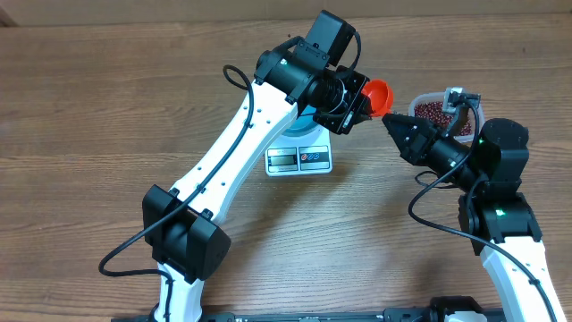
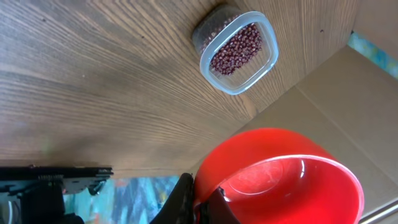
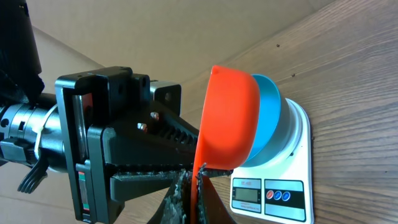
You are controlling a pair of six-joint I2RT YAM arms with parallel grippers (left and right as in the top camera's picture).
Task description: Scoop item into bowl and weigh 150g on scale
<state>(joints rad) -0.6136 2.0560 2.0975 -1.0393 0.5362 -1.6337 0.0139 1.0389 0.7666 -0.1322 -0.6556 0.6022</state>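
Judging by how things lie, I am barely into the task: the small bright red plastic scoop (image 2: 280,180) is bare inside, and the many small dark red-brown beans (image 2: 236,50) sit heaped in the clear rectangular plastic tub (image 2: 231,91) on the wooden table (image 1: 107,116), over on my right side. My left pincer (image 2: 198,199) is clamped on the scoop at its handle end. My right pincer (image 3: 194,196) is pressed together on the thin red edge of that same scoop from below, so both hold it in the air, which I take for a handover. The round deep bright blue bowl (image 3: 273,112) stands on the small flat white rectangular kitchen scale (image 3: 297,163), just left of the scoop; I cannot see into it, and the grey display (image 3: 247,196) is too small to read. Left to do, as I judge it: one pincer lets go, the scoop dips into the tub, and beans go to the bowl until the weight is reached. In the way: my left arm (image 1: 250,134) hangs over scale and bowl, and my two pincers crowd each other between tub and bowl
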